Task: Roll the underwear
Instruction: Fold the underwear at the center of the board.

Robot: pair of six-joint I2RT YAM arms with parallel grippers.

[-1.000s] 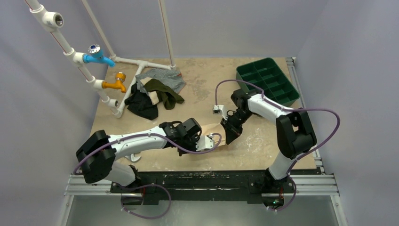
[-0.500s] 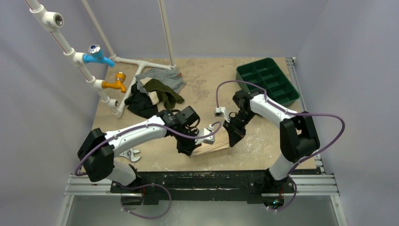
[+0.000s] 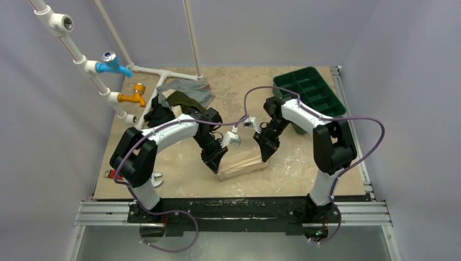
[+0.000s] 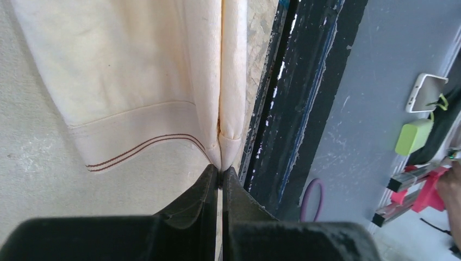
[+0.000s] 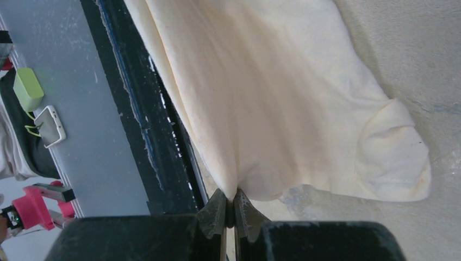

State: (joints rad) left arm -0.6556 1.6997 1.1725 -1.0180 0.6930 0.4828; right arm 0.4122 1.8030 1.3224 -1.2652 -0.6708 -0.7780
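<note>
Left gripper [image 3: 214, 163]: jaws fully closed, pinching the left end of the underwear [image 3: 243, 161]. Right gripper [image 3: 267, 154]: jaws fully closed, pinching the right end. The garment lies mid-width toward the table [image 3: 179, 182] near edge, its long axis spanning both grippers, equally near each.

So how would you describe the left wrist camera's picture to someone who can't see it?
Close-up: the robot's left hand, black and shut tight, pinches a fold at the banded edge of the pale cream underwear. The light table shows on the left, and a black frame rail on the right.
</note>
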